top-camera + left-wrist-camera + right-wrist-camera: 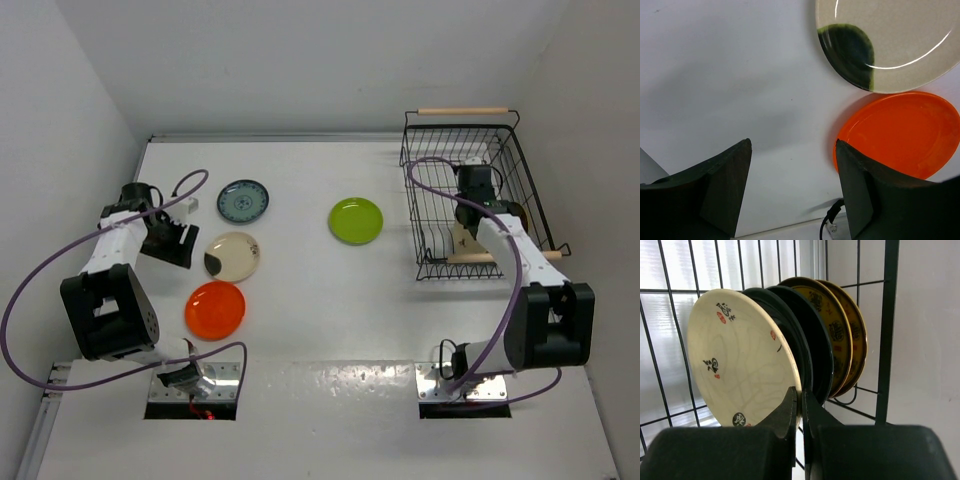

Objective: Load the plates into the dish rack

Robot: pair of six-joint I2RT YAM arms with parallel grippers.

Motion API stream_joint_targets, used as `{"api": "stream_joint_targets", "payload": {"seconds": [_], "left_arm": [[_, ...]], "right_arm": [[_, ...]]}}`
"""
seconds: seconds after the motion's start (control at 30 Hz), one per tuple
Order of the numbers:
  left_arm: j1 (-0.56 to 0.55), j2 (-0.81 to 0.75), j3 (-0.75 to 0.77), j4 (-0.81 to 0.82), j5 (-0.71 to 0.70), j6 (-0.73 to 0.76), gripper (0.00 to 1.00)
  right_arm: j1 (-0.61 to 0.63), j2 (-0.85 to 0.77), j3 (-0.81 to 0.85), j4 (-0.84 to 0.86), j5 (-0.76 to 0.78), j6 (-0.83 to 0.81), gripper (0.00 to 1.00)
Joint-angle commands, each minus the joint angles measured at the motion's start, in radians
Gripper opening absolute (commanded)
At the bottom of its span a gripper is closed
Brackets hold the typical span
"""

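Observation:
The black wire dish rack [432, 215] stands at the right. My right gripper [801, 399] is inside it, shut on the rim of a cream plate with red and black marks [740, 360], held upright. Behind it stand two black plates [812, 345] and two brown-and-yellow plates [847, 330]. On the table lie a teal patterned plate [243, 201], a lime green plate [356, 220], a cream plate with a dark patch [232, 256] and an orange-red plate [215, 309]. My left gripper [172, 243] is open and empty, left of the cream plate [900, 40] and the orange-red plate [905, 135].
White walls close the table on the left, back and right. The rack's wooden handles [462, 111] are at its far and near ends. A purple cable [60, 270] loops by the left arm, another loops by the right arm [515, 290].

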Motion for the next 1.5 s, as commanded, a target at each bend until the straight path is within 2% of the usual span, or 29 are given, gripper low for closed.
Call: {"api": "stream_joint_targets", "payload": {"seconds": [0.0,0.07,0.3,0.47,0.73,1.07,1.13,1.17,1.2,1.23,1.3,1.47], "left_arm": [[-0.006,-0.004,-0.021,-0.028,0.029,0.040,0.73],[-0.006,-0.004,-0.021,-0.028,0.029,0.049,0.73],[-0.006,-0.004,-0.012,-0.028,0.029,0.049,0.73],[-0.006,-0.004,-0.012,-0.028,0.029,0.049,0.73],[-0.006,-0.004,-0.052,-0.038,0.029,0.082,0.73],[-0.006,-0.004,-0.095,-0.038,0.076,0.147,0.78],[-0.006,0.010,-0.095,-0.027,0.124,0.132,0.78],[-0.006,0.036,-0.078,-0.027,0.141,0.118,0.78],[-0.006,0.045,-0.052,-0.016,0.159,0.100,0.78],[-0.006,0.054,-0.037,-0.016,0.191,0.089,0.78],[-0.015,0.088,0.012,0.005,0.225,0.051,0.78],[-0.041,0.183,0.105,0.099,0.256,-0.053,0.78]], "right_arm": [[0.003,0.000,-0.013,0.028,0.058,0.030,0.00],[0.013,-0.017,0.000,0.037,0.129,0.036,0.00],[0.029,-0.090,0.083,0.089,0.141,-0.007,0.00],[0.039,-0.103,0.039,0.131,0.138,-0.064,0.00],[0.035,-0.072,-0.078,0.148,0.156,-0.067,0.00],[0.039,-0.011,-0.093,0.099,0.052,0.022,0.00],[0.039,0.005,-0.084,0.086,0.051,0.031,0.08],[0.038,0.009,-0.078,0.079,0.051,0.039,0.15],[0.039,0.015,-0.063,0.059,0.046,0.039,0.30],[0.039,0.017,-0.058,0.054,0.041,0.043,0.38],[0.039,0.012,-0.040,0.042,0.037,0.048,0.49],[0.039,-0.006,0.016,0.008,0.028,0.069,0.64]]}}
